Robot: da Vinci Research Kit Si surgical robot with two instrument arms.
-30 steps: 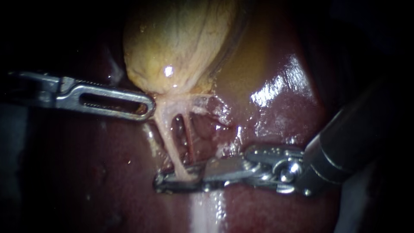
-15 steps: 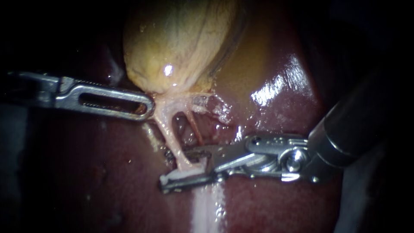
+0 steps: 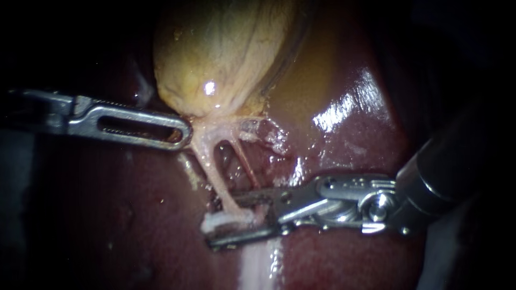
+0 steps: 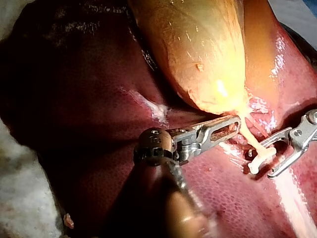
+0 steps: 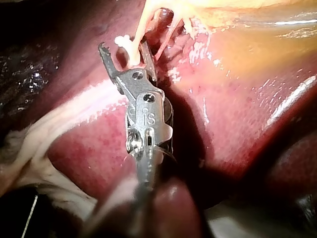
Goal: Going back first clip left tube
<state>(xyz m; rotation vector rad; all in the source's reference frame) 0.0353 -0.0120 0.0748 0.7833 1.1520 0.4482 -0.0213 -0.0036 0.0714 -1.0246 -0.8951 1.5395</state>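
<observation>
The yellowish gallbladder [image 3: 226, 53] lies on the dark red liver [image 3: 344, 150]. Two tubes run down from its neck: the pale left tube [image 3: 215, 177] and a thin reddish right tube [image 3: 245, 166]. A white clip [image 3: 215, 220] sits across the left tube's lower end. My right instrument [image 3: 220, 218] stands open, one jaw above and one below the clip; the right wrist view shows the clip [image 5: 126, 45] in the gap. My left instrument [image 3: 183, 134], with slotted jaws, is shut on the tissue at the gallbladder's neck, as the left wrist view [image 4: 225, 128] also shows.
A pale streak of tissue [image 3: 258, 263] runs down the liver below the clip. Wet glare marks the liver [image 3: 349, 107] to the right of the tubes. The right instrument's dark shaft [image 3: 446, 166] comes in from the right edge.
My right instrument's jaws have opened and slid back to the right, and the white clip now shows on the left tube. The left instrument has not moved.
</observation>
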